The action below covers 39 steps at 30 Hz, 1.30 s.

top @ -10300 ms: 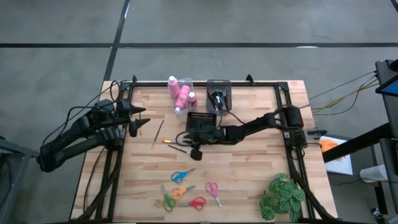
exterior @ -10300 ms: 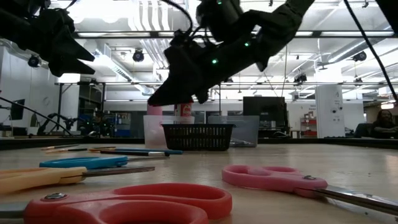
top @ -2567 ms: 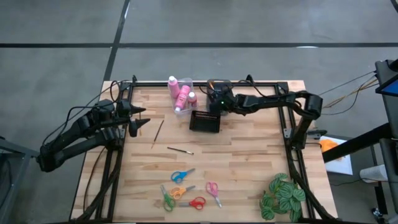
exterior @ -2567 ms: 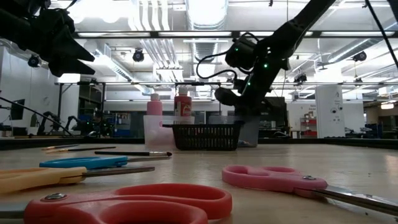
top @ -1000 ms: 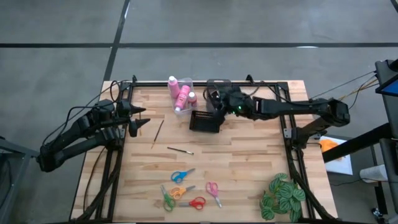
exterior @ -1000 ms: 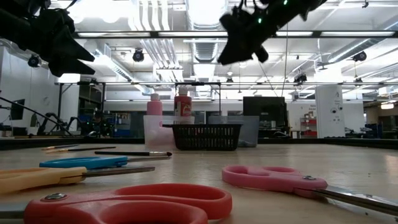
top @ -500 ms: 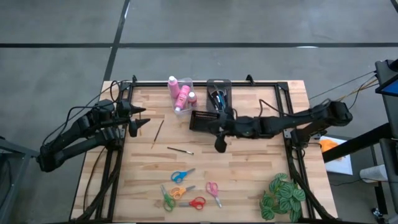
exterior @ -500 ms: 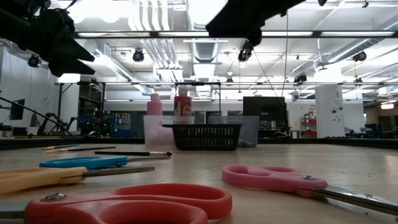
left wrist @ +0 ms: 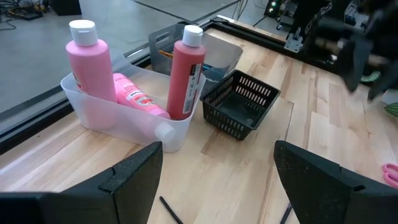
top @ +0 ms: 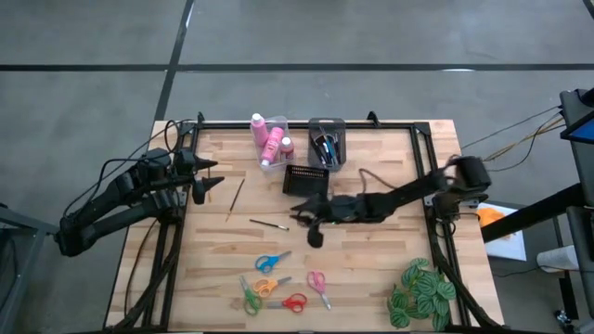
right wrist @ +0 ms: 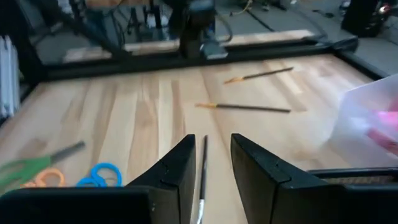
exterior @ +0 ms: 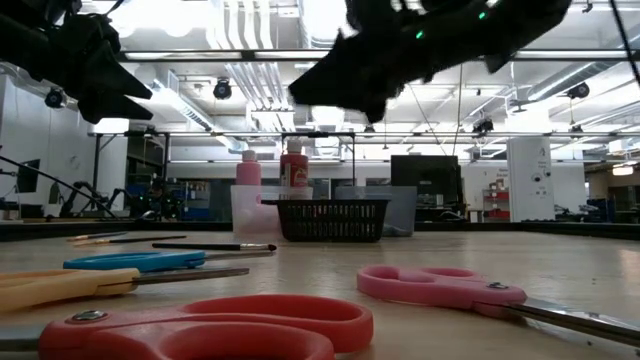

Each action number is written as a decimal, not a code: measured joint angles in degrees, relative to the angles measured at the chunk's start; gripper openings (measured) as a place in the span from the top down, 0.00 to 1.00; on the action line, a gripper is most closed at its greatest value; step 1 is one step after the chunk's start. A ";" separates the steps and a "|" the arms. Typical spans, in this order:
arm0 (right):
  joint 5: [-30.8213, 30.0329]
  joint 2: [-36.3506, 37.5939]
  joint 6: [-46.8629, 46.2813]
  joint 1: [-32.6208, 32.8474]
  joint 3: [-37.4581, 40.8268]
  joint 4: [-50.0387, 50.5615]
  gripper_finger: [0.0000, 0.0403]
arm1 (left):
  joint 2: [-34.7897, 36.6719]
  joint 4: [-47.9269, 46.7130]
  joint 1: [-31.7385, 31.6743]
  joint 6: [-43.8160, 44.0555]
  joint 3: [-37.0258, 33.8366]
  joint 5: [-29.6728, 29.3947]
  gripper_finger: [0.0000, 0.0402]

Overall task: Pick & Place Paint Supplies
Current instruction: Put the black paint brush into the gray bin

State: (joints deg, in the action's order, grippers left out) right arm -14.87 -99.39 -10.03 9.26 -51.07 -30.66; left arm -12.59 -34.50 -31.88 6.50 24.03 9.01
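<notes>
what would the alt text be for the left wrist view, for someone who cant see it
A clear bin on a wooden table holds three pink bottles with white caps, two upright and one lying down. An empty black mesh basket sits beside it, a grey bin behind. The left hand hangs open in the foreground.

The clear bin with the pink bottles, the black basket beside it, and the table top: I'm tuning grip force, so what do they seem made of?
Clear bin: looks like frosted translucent plastic; the pink bottles show dimly through its wall.
Black basket: probably moulded plastic mesh, matt, with open lattice walls; metal can't be excluded.
Table top: pale wood in jointed strips with visible grain, smooth finish.
</notes>
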 joint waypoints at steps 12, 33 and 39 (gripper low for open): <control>-0.16 -18.00 -3.81 0.83 -14.06 1.13 0.75 | -0.01 0.00 0.00 0.00 0.00 0.01 0.23; -1.75 -27.39 -11.01 -0.15 -26.47 24.75 0.75 | 0.01 0.06 0.00 0.00 0.02 -0.01 0.23; -1.74 -27.30 -12.44 -0.15 -26.25 27.01 0.75 | 0.01 0.00 0.00 0.00 0.02 -0.01 0.23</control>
State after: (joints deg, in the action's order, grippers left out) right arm -16.61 -126.69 -22.48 9.10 -77.31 -3.65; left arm -12.58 -34.50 -31.88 6.50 24.05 9.00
